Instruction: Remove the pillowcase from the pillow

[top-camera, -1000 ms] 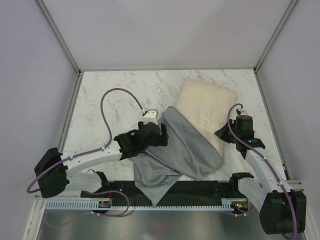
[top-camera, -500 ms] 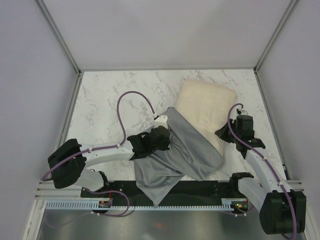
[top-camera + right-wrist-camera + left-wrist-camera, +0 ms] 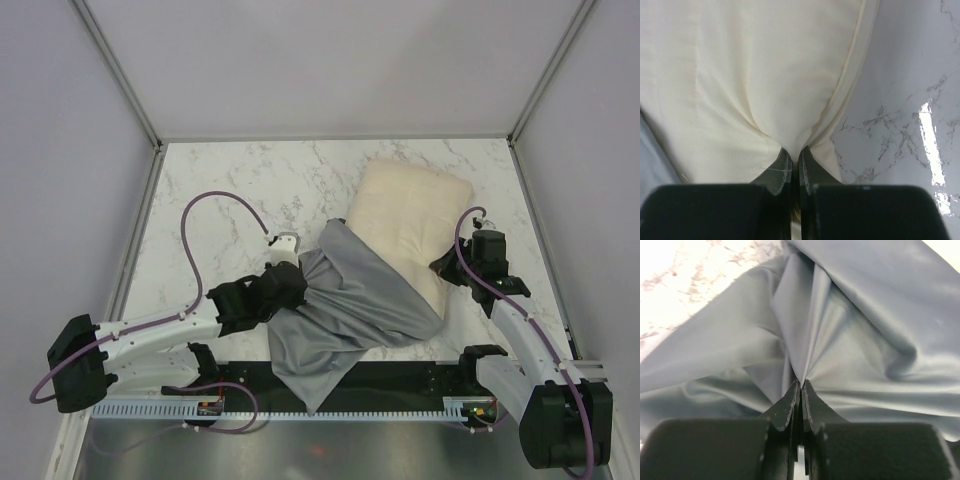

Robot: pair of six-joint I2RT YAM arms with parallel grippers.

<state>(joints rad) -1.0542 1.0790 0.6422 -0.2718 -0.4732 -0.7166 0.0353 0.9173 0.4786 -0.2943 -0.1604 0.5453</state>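
Note:
The cream pillow (image 3: 412, 214) lies slantwise at the right of the marble table, its far half bare. The grey pillowcase (image 3: 355, 300) covers its near end and trails toward the table's front edge. My left gripper (image 3: 300, 281) is shut on a pinch of the pillowcase (image 3: 850, 335) at its left edge, folds fanning out from the jaws (image 3: 801, 384). My right gripper (image 3: 447, 266) is shut on the pillow's (image 3: 755, 75) right edge, cream fabric puckering into the closed jaws (image 3: 795, 151).
White walls enclose the marble table (image 3: 240, 190) on three sides. A black rail (image 3: 410, 378) with the arm bases runs along the near edge. The left arm's purple cable (image 3: 205, 215) loops over the table's left part.
My left gripper reached onto the pillowcase, closed on it and drew back left toward me, bunching the grey fabric along and baring a little more pillow. The right arm stayed still.

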